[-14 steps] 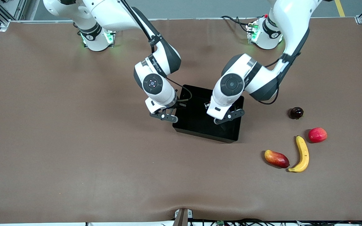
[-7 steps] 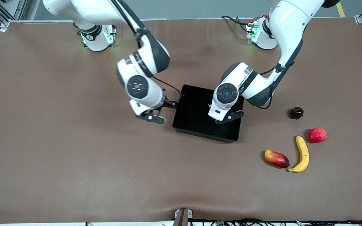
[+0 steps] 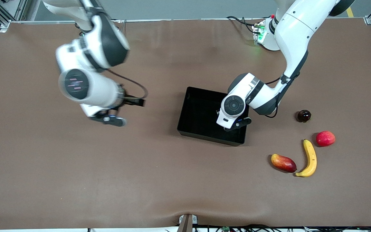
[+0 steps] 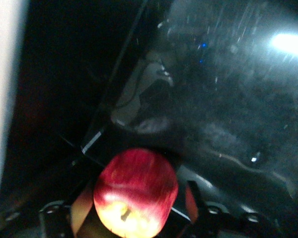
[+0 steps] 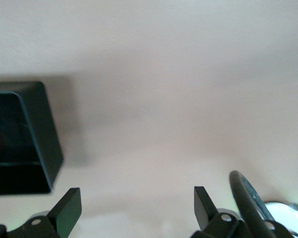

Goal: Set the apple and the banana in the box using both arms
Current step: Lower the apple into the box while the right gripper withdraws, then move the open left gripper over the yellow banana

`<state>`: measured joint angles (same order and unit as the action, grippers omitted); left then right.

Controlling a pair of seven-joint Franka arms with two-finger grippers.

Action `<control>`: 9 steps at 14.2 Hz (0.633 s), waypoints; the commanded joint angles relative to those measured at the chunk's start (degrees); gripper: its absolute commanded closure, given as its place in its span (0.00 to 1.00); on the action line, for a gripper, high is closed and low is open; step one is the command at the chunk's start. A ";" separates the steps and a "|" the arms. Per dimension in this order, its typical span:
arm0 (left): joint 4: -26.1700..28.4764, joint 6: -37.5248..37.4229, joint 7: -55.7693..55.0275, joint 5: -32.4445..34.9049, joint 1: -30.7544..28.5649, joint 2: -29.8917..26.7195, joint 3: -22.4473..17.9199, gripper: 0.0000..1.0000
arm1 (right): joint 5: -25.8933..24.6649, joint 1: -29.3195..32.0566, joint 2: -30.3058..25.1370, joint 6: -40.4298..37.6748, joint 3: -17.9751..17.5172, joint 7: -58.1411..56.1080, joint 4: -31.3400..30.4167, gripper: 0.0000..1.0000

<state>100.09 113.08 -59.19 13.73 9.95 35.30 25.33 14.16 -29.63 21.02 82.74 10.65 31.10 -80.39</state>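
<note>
**Colours and patterns**

Desk: plain brown cover.
Box: glossy black throughout.
Apple: red with fine streaks, yellow patch around the stem dimple.
Banana: yellow, darker tips.
Round fruit: even pinkish red.
Mango-like fruit: red shading to yellow-orange at one end.
Small dark fruit: deep maroon, nearly black, glossy.
Arms: white, black joint bands.
</note>
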 commanded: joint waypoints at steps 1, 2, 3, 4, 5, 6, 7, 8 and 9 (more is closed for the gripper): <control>-2.95 -3.73 -0.84 2.70 -1.33 -5.41 -0.02 0.00 | -1.32 7.19 -0.02 -11.60 -0.02 -5.60 7.69 0.00; -4.88 -6.10 -0.32 2.96 -1.60 -6.46 -0.10 0.00 | -1.76 8.78 -0.28 -13.20 0.33 -5.79 7.97 0.00; -7.51 -8.30 1.60 3.14 -2.99 -7.08 -0.63 0.00 | -3.68 9.58 -2.02 -13.48 0.33 -6.14 8.06 0.00; -9.80 -9.88 5.45 3.14 -5.10 -7.35 -0.63 0.00 | -9.18 9.50 -4.91 -13.13 -0.19 -8.40 8.06 0.00; -10.78 -10.34 9.84 3.14 -7.47 -7.44 -0.63 0.00 | -12.89 9.24 -6.77 -12.87 -0.37 -11.73 7.71 0.00; -10.88 -10.34 14.58 3.40 -10.54 -7.53 -0.81 0.00 | -13.02 9.76 -7.74 -13.21 0.06 -14.38 7.36 0.00; -10.62 -9.90 19.24 5.67 -14.05 -7.44 -0.63 0.00 | -13.10 11.16 -9.75 -12.26 0.16 -16.14 5.09 0.00; -10.44 -9.47 23.38 8.91 -17.04 -7.09 -0.55 0.00 | -12.93 13.52 -12.03 -10.51 0.07 -18.07 2.11 0.00; -10.35 -8.33 27.42 11.03 -19.07 -6.39 -0.54 0.00 | -12.93 15.20 -14.06 -9.97 0.07 -21.40 -0.79 0.00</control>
<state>89.72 103.53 -37.86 21.04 -5.17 27.29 24.03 2.24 -18.31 12.14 70.33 11.60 14.88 -73.86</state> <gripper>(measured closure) 0.000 0.000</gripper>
